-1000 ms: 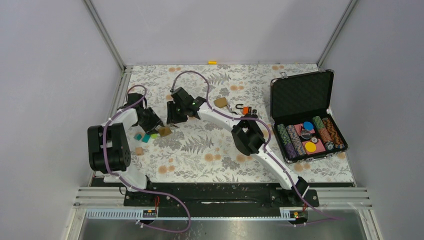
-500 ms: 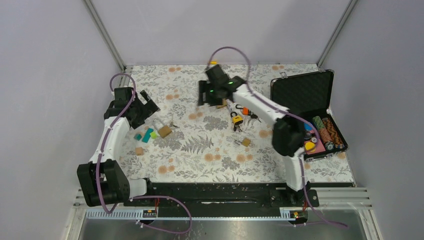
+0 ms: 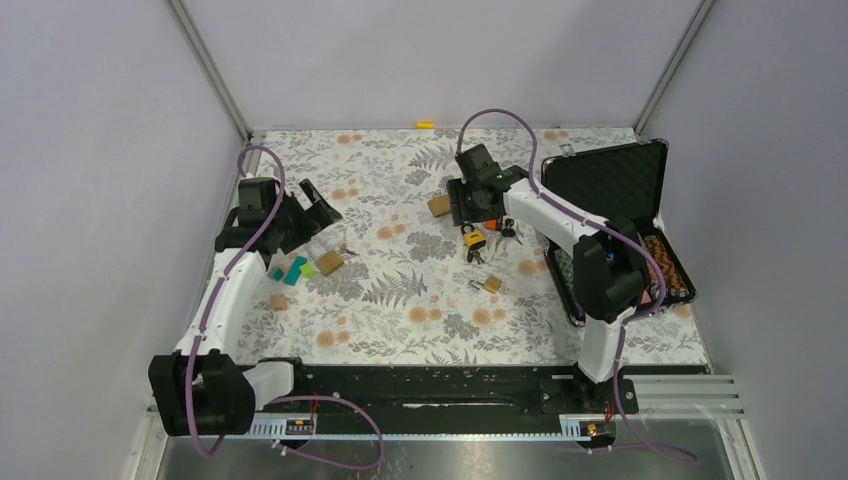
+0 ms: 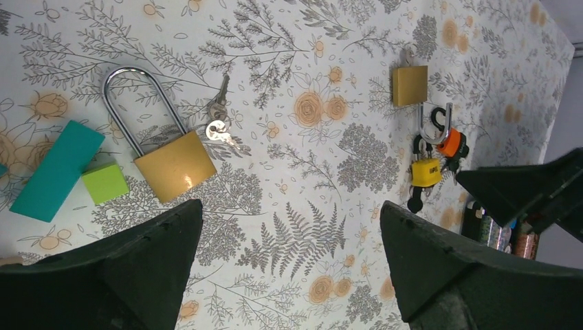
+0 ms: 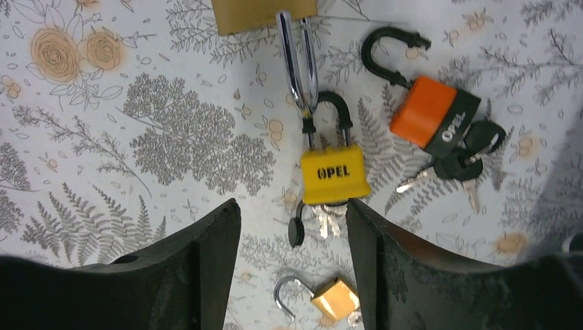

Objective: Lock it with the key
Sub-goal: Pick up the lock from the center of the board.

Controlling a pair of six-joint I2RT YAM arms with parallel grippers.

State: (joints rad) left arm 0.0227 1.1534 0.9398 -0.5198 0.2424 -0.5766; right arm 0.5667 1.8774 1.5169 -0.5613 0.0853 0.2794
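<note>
Left gripper (image 4: 289, 227) wide open, empty, over brass padlock (image 4: 175, 165) toward left edge of bench (image 3: 400, 320). Right gripper (image 5: 292, 223) partly open, empty, above yellow padlock (image 5: 333, 174).

Open chip case (image 3: 598, 190), coloured blocks (image 3: 293, 272)

"OPEL" in black capitals stood across the face of the yellow padlock (image 5: 334, 175), read in the right wrist view. To its right, the orange-and-black padlock (image 5: 434, 113) carried "OPEL" in white, slantwise on its black band. No other lettering was legible
</note>
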